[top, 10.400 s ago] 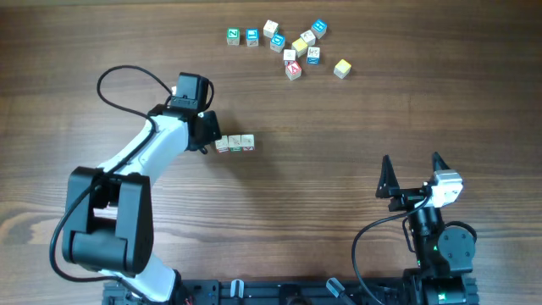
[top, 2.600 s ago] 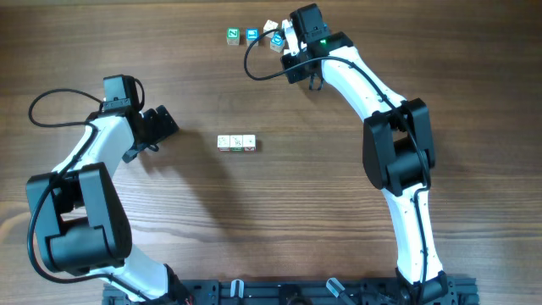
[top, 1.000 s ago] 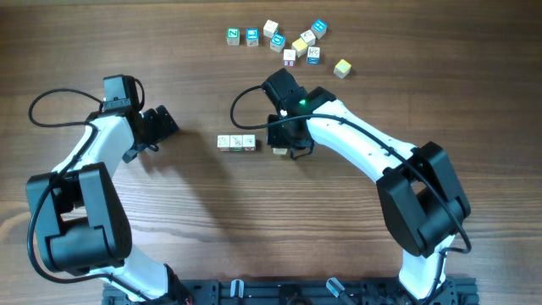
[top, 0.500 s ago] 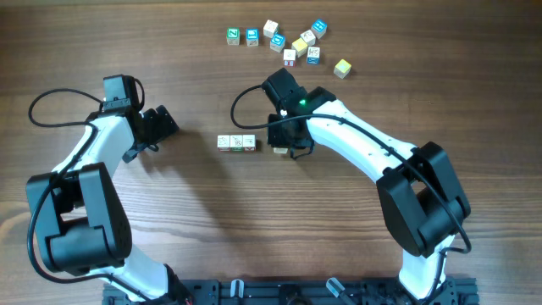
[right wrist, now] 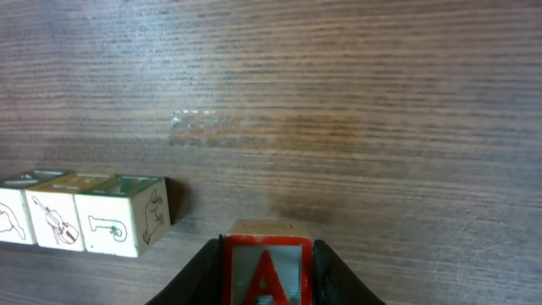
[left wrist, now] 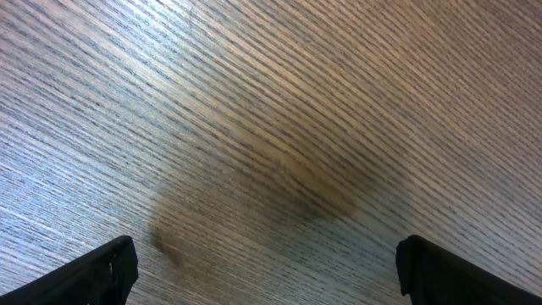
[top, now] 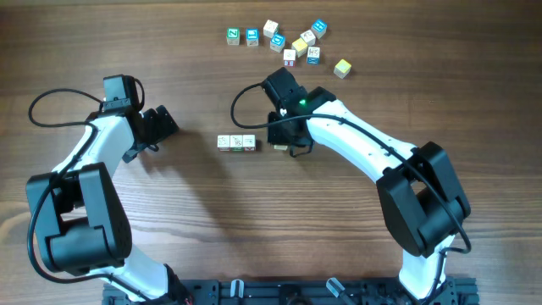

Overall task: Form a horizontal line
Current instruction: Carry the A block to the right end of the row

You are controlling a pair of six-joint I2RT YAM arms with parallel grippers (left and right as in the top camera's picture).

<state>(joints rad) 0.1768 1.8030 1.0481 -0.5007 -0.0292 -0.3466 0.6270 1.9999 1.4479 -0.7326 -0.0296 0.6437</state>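
Cube with red "A" (right wrist: 266, 268): right gripper (top: 288, 146) is clamping it just beside the three-cube row (top: 235, 142), midway between left and right edges. Placing is calling for flush, squared contact with the row's end. Left gripper (left wrist: 268, 271) is idling wide open, holding nothing.

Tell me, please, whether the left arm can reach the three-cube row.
Likely yes: the left hand, open and empty, has nothing between it and the row; the right hand is at the far end.
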